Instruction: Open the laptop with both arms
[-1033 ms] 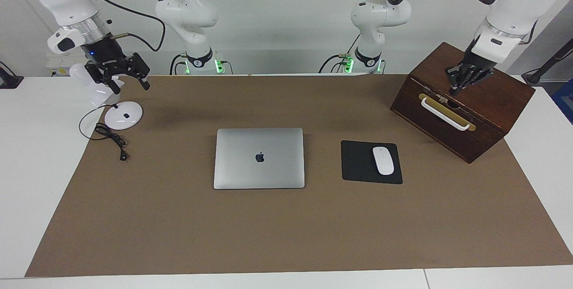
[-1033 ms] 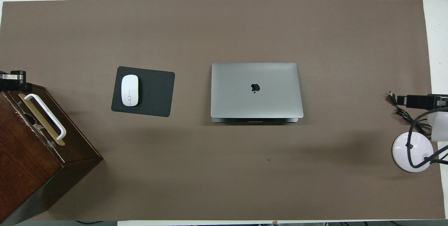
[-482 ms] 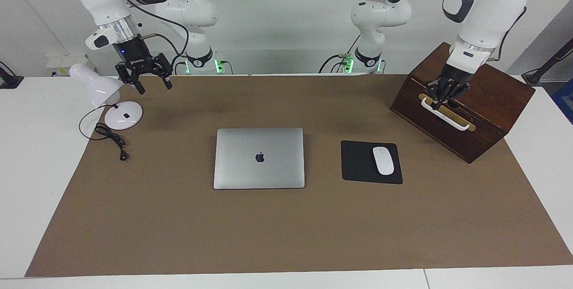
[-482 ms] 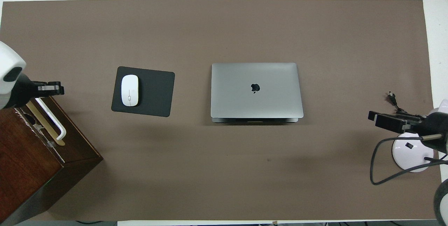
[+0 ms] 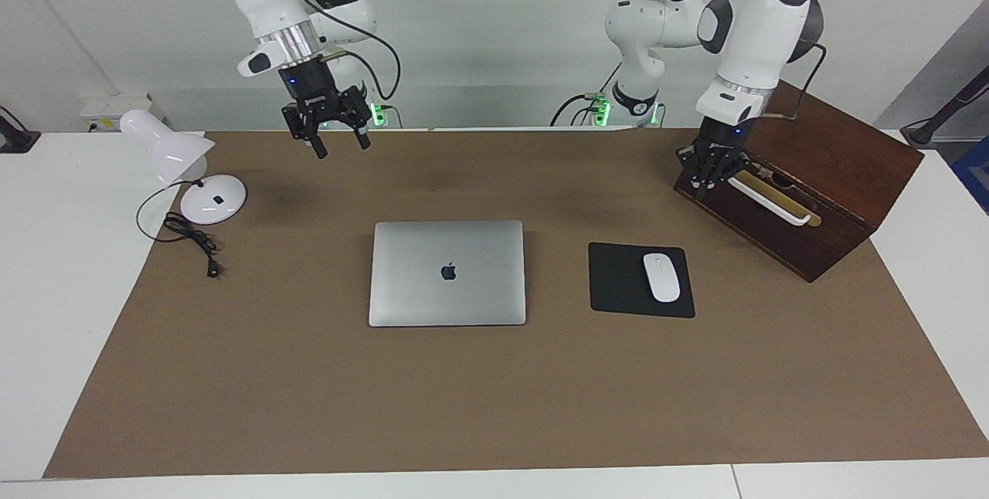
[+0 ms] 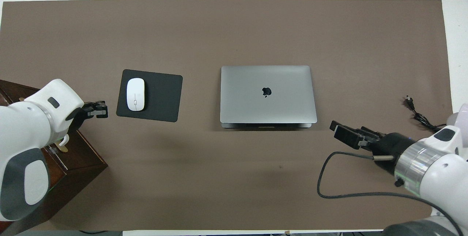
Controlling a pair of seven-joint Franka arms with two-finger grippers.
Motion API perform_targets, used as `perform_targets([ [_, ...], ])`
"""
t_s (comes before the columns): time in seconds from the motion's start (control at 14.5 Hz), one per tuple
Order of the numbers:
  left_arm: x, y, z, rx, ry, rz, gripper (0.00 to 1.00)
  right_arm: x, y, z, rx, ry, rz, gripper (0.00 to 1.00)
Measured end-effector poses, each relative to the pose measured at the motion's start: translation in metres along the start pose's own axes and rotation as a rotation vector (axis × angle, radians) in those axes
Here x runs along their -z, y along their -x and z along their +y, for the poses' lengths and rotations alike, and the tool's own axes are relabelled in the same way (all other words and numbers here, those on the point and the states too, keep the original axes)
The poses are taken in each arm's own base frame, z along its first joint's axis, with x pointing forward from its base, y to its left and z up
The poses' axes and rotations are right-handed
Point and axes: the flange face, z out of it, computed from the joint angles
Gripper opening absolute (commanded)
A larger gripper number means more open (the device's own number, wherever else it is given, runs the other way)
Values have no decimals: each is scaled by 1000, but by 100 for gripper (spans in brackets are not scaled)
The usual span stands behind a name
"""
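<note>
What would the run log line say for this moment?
laptop: closed, untouched | right gripper: open, over mat | left gripper: shut, by wooden box

- white table [image 5: 46, 267], big brown mat [image 5: 494, 391] covers most of the top
- laptop [image 5: 447, 273] flat on mat, middle, lid shut, logo up
- black mouse pad [image 5: 622, 283] on mat beside laptop, toward left arm's end, apart from it; white mouse [image 5: 661, 276] sits on the pad
- dark wooden box [image 5: 803, 182] with white handle, at left arm's end, nearer the robots than the pad, turned at an angle
- white desk lamp [image 5: 185, 174] at right arm's end, round base at mat edge; its black cord [image 5: 193, 240] loops onto the mat
</note>
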Motion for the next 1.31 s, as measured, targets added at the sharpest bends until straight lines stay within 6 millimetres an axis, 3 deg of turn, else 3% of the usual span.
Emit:
perform_targets([
  [0.34, -40, 40, 48, -68, 36, 99, 0, -16, 50, -53, -179, -24, 16, 100],
  [0.62, -67, 76, 86, -76, 83, 181, 0, -45, 86, -51, -193, -43, 23, 100],
  [0.9, -87, 94, 122, -109, 129, 220, 0, -44, 91, -56, -245, -80, 55, 100],
  [1.31, -122, 115, 166, -177, 188, 282, 0, -48, 116, -74, -570, -104, -10, 100],
])
